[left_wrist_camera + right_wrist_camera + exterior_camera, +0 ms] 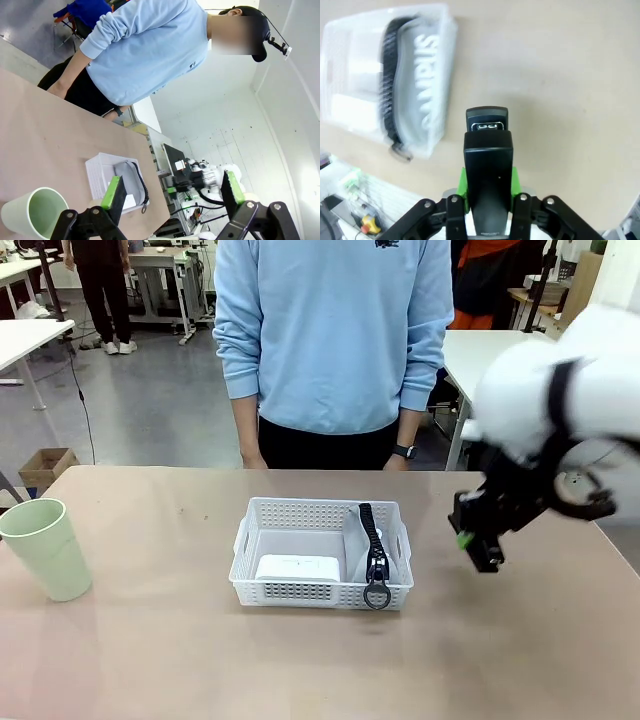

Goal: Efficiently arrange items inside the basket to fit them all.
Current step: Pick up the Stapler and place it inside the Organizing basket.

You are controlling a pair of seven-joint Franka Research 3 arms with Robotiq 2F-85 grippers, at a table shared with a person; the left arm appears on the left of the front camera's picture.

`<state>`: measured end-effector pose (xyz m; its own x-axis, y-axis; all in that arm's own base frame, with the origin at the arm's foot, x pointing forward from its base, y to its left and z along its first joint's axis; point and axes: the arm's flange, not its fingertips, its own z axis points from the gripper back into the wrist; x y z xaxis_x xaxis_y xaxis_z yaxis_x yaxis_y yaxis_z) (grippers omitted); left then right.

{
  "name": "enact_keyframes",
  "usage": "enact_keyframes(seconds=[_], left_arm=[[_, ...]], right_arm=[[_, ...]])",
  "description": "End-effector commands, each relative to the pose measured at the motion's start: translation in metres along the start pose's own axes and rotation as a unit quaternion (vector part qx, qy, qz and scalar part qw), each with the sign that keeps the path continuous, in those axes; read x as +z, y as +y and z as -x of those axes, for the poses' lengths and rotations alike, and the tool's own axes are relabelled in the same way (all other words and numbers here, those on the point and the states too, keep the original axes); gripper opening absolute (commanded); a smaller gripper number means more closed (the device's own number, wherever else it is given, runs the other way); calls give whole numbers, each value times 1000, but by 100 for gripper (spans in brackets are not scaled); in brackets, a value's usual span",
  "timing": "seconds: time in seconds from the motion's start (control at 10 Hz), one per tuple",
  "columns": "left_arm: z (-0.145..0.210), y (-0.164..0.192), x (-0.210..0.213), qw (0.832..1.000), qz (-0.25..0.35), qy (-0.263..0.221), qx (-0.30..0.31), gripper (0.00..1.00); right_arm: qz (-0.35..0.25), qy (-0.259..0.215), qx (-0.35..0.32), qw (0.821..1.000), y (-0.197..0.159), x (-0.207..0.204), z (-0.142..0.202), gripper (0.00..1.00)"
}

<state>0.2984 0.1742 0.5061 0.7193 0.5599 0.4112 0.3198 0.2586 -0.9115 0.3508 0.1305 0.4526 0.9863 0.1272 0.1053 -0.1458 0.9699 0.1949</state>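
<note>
Near the table's right edge my right gripper clamped the rigid, probably hefty black stapler by its flat sides; left gripper gaped empty

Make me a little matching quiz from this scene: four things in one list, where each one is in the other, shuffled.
Things:
1. cup
2. case
3. box
4. stapler

Places:
A. gripped in the right hand, off to the side of the basket
B. lying flat in the basket's left half
C. upright on the table, outside the basket, at the robot's left
D. on edge in the basket's right half, zipper up

Pairs: 1-C, 2-D, 3-B, 4-A
</note>
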Motion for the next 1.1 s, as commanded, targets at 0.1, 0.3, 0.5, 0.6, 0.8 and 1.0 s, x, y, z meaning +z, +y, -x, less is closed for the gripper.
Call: enact_keyframes(seconds=[0.1, 0.3, 0.5, 0.6, 0.8, 1.0], left_arm=[[-1, 0, 0, 1000, 12, -5, -8, 100], [-1, 0, 0, 1000, 12, -5, -8, 100], [-1, 0, 0, 1000, 12, -5, -8, 100], [-1, 0, 0, 1000, 12, -5, -8, 100], [-1, 0, 0, 1000, 12, -5, -8, 100], [-1, 0, 0, 1000, 12, -5, -8, 100]], right_arm=[[-6, 10, 2, 1000, -19, 45, 41, 25], [-29, 24, 39, 999, -19, 65, 62, 25], [-49, 20, 50, 997, -26, 68, 72, 25], [-52, 21, 53, 997, -26, 62, 70, 25], [-50, 23, 44, 998, -22, 68, 70, 25], [-50, 23, 44, 998, -22, 68, 70, 25]])
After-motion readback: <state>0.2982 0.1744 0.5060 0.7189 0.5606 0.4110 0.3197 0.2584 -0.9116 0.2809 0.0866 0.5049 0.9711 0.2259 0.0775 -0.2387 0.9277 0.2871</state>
